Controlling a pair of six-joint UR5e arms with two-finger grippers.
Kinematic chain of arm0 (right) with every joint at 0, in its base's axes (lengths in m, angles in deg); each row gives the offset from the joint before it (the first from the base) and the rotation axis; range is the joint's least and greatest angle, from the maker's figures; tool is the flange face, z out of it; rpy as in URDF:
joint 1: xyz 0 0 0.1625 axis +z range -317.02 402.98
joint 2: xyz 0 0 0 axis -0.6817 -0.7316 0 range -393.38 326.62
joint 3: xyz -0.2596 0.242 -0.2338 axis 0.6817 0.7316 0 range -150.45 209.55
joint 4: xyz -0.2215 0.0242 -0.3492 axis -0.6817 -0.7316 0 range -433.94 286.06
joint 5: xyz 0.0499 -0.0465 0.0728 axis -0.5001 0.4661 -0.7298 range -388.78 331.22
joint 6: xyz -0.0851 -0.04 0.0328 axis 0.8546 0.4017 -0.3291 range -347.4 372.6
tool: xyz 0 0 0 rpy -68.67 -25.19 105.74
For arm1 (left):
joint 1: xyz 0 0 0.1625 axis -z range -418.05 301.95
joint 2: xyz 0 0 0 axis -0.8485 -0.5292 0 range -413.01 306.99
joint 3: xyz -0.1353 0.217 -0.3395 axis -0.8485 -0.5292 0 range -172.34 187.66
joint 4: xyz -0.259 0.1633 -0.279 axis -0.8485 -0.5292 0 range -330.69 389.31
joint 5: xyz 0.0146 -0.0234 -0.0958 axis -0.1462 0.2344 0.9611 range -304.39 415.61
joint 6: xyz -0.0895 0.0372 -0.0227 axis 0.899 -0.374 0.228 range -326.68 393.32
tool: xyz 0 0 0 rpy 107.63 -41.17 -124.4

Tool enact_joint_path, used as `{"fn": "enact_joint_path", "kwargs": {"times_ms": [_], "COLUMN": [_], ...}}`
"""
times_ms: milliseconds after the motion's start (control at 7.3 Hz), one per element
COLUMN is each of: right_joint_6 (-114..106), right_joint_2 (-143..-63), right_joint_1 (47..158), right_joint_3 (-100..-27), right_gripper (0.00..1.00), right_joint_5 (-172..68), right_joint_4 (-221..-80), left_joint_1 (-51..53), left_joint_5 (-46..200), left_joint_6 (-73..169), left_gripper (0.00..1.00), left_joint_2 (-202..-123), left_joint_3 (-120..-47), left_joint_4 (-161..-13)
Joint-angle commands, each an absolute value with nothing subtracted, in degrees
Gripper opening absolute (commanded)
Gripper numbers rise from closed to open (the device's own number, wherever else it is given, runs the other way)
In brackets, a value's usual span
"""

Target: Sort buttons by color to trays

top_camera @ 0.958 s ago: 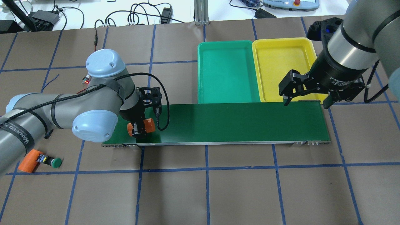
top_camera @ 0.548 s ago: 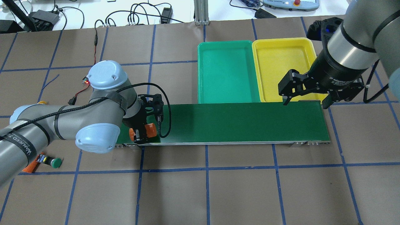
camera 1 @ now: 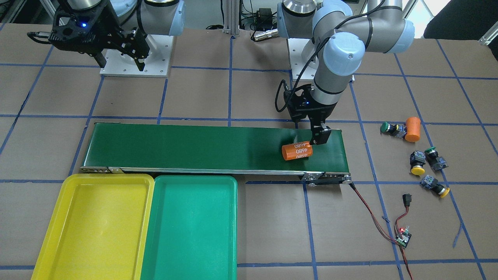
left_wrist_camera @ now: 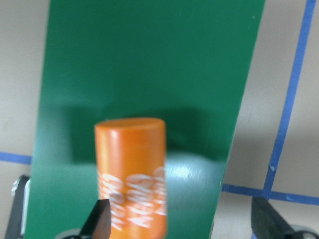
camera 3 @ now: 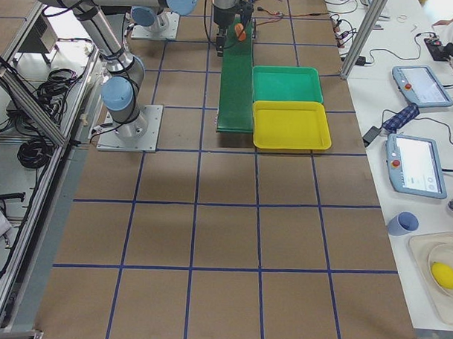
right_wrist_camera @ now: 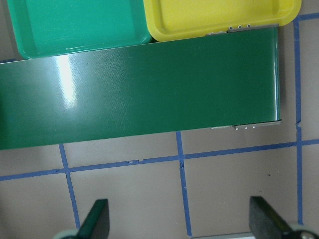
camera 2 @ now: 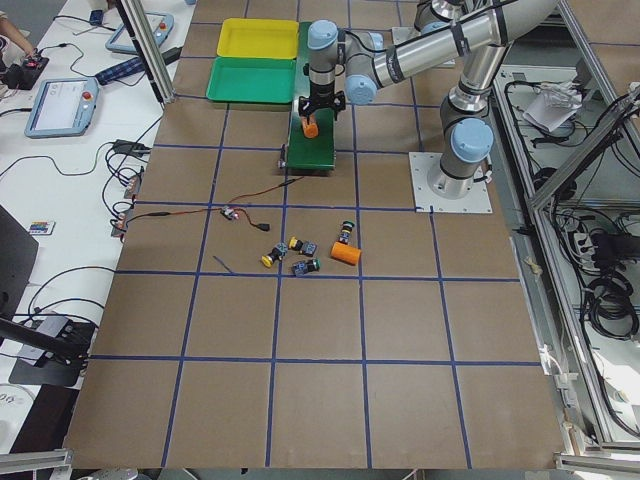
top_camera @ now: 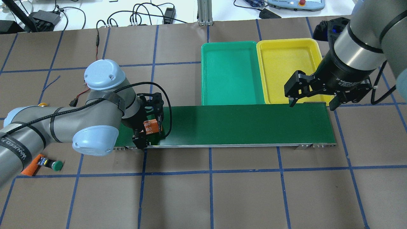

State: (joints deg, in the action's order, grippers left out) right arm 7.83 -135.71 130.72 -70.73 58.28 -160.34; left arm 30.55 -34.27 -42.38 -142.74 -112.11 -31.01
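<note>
Two green and two yellow buttons lie on the table past the belt's end, one green button beside an orange cylinder. The green tray and the yellow tray stand side by side with nothing in them. My left gripper is open over the belt's end; in the left wrist view another orange cylinder lies on the belt by one finger. My right gripper is open and holds nothing, above the belt's other end near the yellow tray.
The long dark-green conveyor belt runs between the arms in front of both trays. A small circuit board with red and black wires lies near the buttons. Blue tape lines cross the brown table.
My left gripper held the orange cylinder crosswise over the belt's end. It has opened, and the cylinder now lies on the belt. The right arm has barely moved.
</note>
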Motion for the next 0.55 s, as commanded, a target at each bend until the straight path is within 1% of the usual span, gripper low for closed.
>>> {"fn": "enact_joint_path", "kwargs": {"times_ms": [0,411], "right_joint_6": [7.85,7.85], "right_joint_2": [-135.59,-135.50], "right_joint_1": [130.70,130.70], "right_joint_3": [-70.73,-70.82], "right_gripper": [1.00,1.00], "right_joint_5": [58.32,58.32], "right_joint_4": [-160.43,-160.51], "left_joint_1": [17.43,0.45], "left_joint_5": [-33.87,-33.87], "left_joint_6": [-42.27,-42.00], "left_gripper": [1.00,1.00], "left_joint_2": [-139.33,-141.77], "left_joint_3": [-112.31,-112.49], "left_joint_4": [-32.99,-32.39]}}
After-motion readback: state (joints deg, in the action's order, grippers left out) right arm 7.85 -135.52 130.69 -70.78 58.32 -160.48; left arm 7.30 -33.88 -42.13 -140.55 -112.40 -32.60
